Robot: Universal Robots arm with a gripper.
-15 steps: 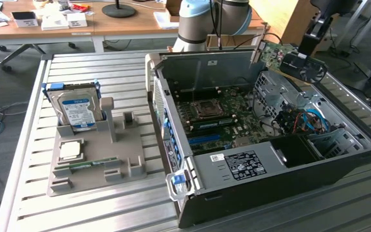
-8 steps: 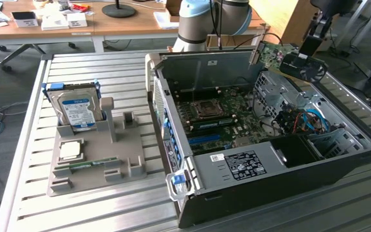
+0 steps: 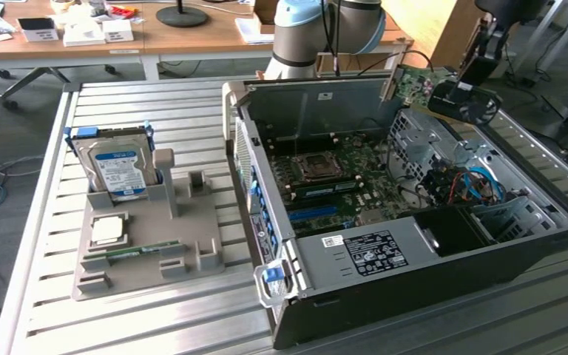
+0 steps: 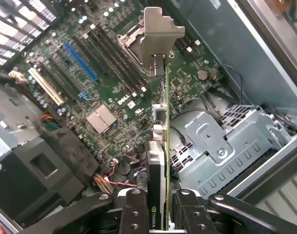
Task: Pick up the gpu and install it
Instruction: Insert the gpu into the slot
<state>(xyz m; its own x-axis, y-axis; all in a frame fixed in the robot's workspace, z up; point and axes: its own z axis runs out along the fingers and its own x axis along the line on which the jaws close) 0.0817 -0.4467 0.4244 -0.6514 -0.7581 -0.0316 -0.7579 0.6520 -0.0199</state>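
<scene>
The gpu [image 4: 159,146] is a thin card with a green board, held edge-on, its silver bracket [image 4: 160,34] at the far end. My gripper [image 4: 158,207] is shut on it, with one finger [image 4: 133,209] on each side. In the exterior view the gpu [image 3: 417,83] hangs in my gripper [image 3: 454,97] above the back corner of the open computer case [image 3: 393,259], at the exterior view's right. Under the card lies the green motherboard [image 4: 89,83] with its blue slot [image 4: 80,61] and several black slots.
A silver drive cage [image 4: 221,146] and cables stand inside the case beside the card. On the slatted metal table [image 3: 166,325], a grey holder [image 3: 151,244] carries a hard drive [image 3: 116,166], a processor [image 3: 106,229] and a memory stick [image 3: 131,251]. The arm's base [image 3: 313,37] stands behind the case.
</scene>
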